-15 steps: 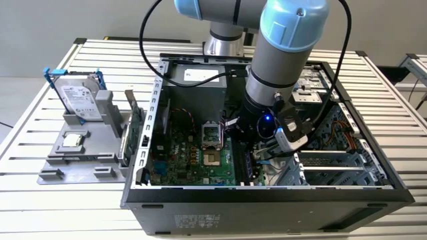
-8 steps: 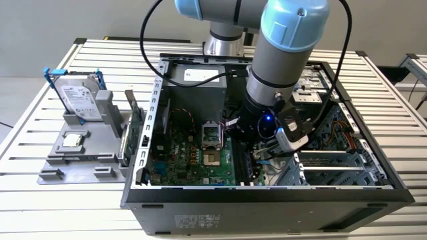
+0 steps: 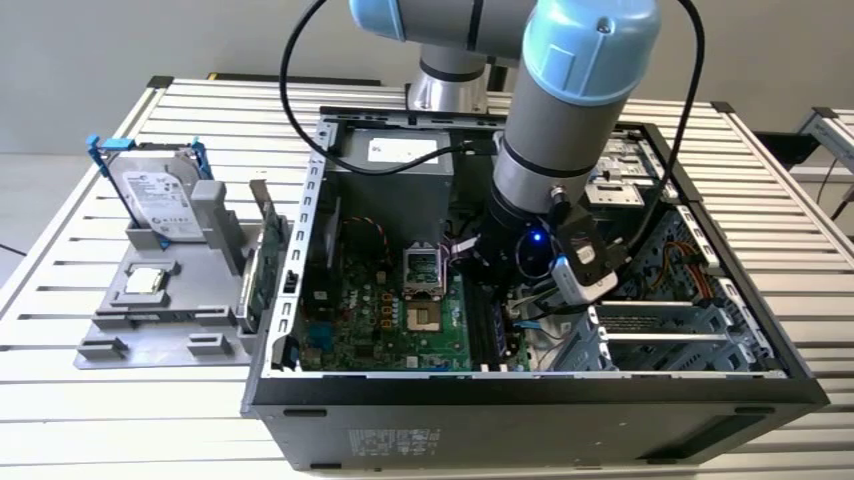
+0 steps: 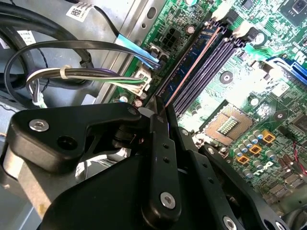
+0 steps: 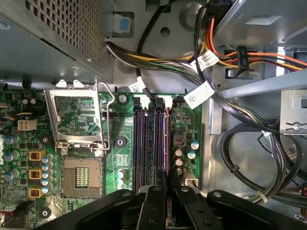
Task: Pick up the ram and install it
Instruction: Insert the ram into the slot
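Ram [image 4: 191, 64] is standing edge-up on the motherboard [image 5: 120, 143], in the lane nearest the case wall, just beside the two empty black memory slots [image 5: 146, 143]. In the second wrist view its dark blue face and pale upper edge are running away from the fingertips. Cannot tell whether it is fully seated.

Handling, as a judgement: a light, stiff, thin board. Likely fragile at the chips and the contact edge, and apt to twist if taken off-centre. Best hold looks like the two flat faces near the upper edge, mid-length, keeping it upright and in line with the slot.

Gripper [image 5: 167, 176] is reaching down inside the open computer case [image 3: 534, 385], the arm [image 3: 567, 120] coming in from above. Both wrist views are showing the black fingers [image 5: 154, 201] drawn almost together, with only a sliver between the tips. They are meeting at the ram's upper edge and appear to be pinching it across its thin width.

Off to the exterior view's left, a hard drive [image 3: 160, 195] and a green circuit card [image 3: 271, 250] are sitting in a grey holder, well apart from the work
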Controlling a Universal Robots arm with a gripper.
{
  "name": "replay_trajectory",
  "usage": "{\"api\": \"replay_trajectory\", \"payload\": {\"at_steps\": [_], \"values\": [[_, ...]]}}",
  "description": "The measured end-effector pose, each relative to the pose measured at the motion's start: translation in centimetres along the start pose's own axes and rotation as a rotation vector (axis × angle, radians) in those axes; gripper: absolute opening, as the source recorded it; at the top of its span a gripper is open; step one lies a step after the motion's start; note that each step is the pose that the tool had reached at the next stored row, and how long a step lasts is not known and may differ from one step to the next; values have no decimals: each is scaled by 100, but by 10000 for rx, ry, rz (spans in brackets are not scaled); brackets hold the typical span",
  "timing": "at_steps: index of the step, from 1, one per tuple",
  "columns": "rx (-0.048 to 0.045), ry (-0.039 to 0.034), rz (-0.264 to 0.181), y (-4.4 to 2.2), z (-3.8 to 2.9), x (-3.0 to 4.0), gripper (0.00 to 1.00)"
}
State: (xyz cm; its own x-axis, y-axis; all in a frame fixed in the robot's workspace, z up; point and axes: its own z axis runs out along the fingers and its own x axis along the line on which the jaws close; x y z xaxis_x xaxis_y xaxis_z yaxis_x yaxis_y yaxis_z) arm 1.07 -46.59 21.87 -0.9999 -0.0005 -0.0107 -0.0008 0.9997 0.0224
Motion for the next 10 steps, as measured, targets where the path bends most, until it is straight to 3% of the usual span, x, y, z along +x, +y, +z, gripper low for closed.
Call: {"api": "replay_trajectory", "payload": {"at_steps": [10], "values": [[-2,-1,8,1,-32,0,0]]}}
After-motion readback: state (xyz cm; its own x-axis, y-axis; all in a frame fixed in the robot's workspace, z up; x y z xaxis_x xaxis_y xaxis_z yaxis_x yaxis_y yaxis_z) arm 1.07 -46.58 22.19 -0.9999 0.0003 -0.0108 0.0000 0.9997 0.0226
